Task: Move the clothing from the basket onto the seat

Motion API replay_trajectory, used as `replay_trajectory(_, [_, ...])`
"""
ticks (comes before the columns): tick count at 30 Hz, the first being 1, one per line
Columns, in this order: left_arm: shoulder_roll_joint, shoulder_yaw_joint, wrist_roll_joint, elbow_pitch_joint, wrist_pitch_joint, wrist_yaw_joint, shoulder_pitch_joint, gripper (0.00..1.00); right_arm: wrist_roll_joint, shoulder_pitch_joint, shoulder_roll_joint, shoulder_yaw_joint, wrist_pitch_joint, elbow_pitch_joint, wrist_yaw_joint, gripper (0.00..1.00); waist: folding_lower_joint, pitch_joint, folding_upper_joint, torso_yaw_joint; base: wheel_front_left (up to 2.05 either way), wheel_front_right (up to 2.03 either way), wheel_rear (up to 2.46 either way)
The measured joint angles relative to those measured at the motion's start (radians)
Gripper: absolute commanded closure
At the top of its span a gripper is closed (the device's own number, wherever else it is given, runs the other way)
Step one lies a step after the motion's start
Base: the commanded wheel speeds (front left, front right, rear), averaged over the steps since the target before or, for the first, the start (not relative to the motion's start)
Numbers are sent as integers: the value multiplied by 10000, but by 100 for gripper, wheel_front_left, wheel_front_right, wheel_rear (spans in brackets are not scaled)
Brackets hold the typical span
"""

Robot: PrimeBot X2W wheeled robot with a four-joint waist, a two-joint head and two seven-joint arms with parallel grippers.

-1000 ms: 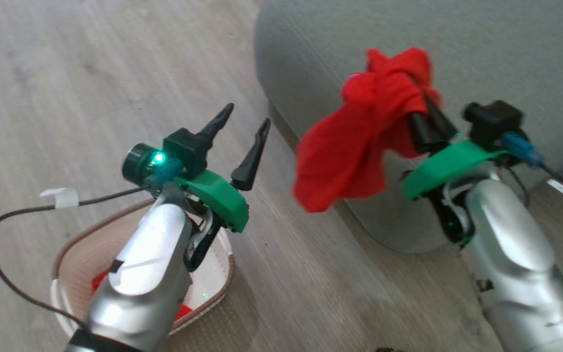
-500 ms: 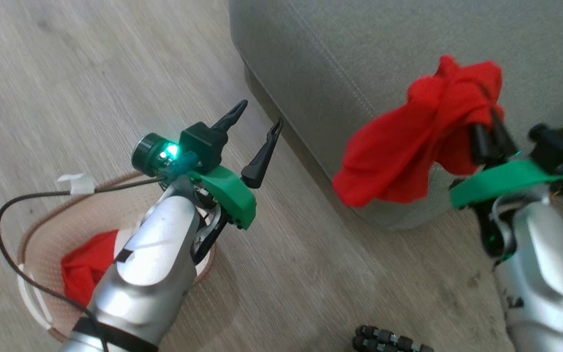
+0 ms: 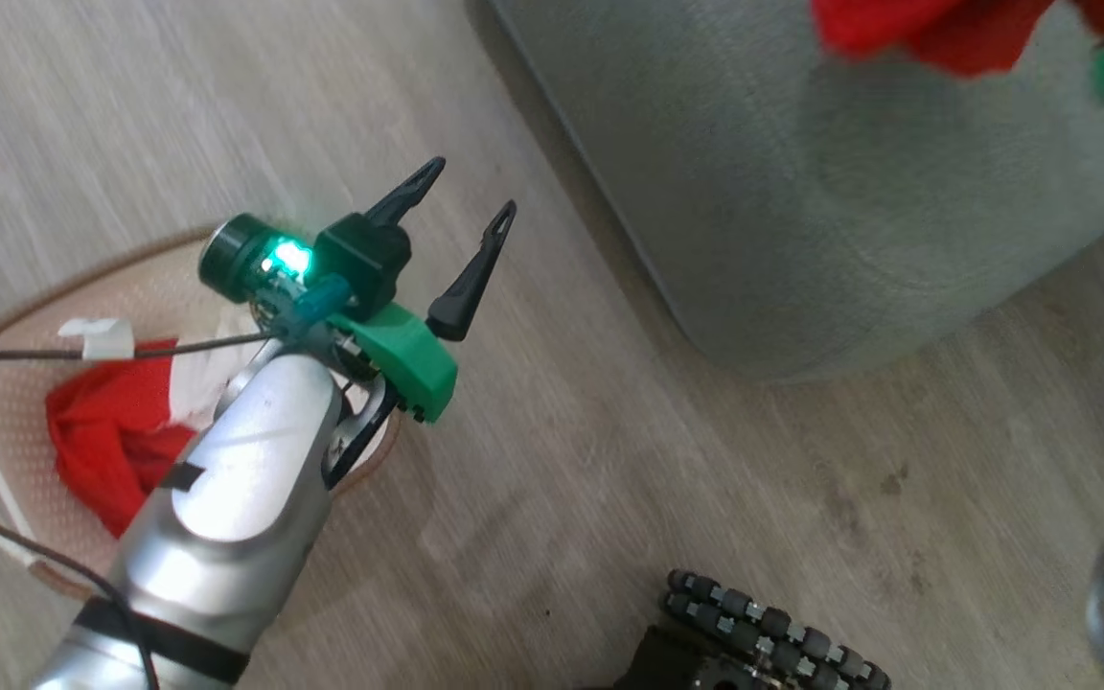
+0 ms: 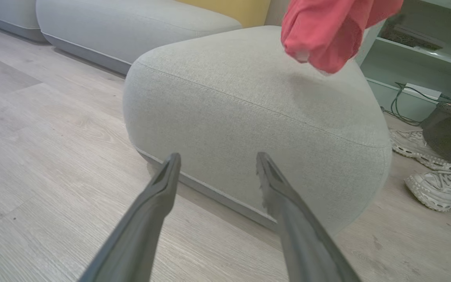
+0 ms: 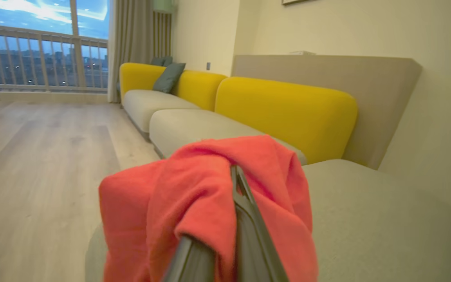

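My right gripper [image 5: 235,172] is shut on a piece of the red clothing [image 5: 194,203], which drapes over its fingers. The bundle hangs above the top of the grey-green seat [image 4: 249,98], seen as clothing [image 4: 327,31] in the left wrist view and clothing [image 3: 926,29] at the head view's top edge. More red clothing [image 3: 102,441] lies in the cream basket [image 3: 11,383] on the floor at the left. My left gripper [image 3: 466,192] is open and holds nothing, above the floor between basket and seat [image 3: 801,192]; its arm hides part of the basket.
Wood floor surrounds the seat. My wheeled base [image 3: 763,632] shows at the bottom. Two white shoes [image 4: 433,188] and a shelf with cables [image 4: 413,94] stand beyond the seat. A yellow-backed sofa [image 5: 288,113] runs behind it.
The head camera has shifted. My right gripper has carried the red clothing over the seat, towards the picture's top right. The left gripper stays open near the basket.
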Motion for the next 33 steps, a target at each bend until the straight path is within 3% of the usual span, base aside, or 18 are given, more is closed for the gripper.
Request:
replay_trajectory(13, [397, -637, 0, -575, 0, 0, -722, 0, -1781, -3205, -1626, -3467, 0, 2090, 0, 100, -1, 1618, 0, 1499, 0, 0, 0])
replay_trajectory(20, [546, -819, -6, -736, 0, 0, -797, 0, -2798, -4213, -2284, -5384, 0, 2638, 0, 100, -3, 2377, 0, 2169, 0, 0, 0])
replay_trajectory(26, [554, -874, -17, -936, 0, 0, -989, 0, -3313, -4101, -2359, -6698, 4, 3348, 0, 100, -2, 2843, 0, 2655, 0, 0, 0])
replay_trajectory(33, [556, -838, -15, -953, 0, 0, -1037, 0, -3528, -3314, -2075, -7532, 2, 4048, 0, 100, -2, 3092, 0, 2979, 0, 0, 0])
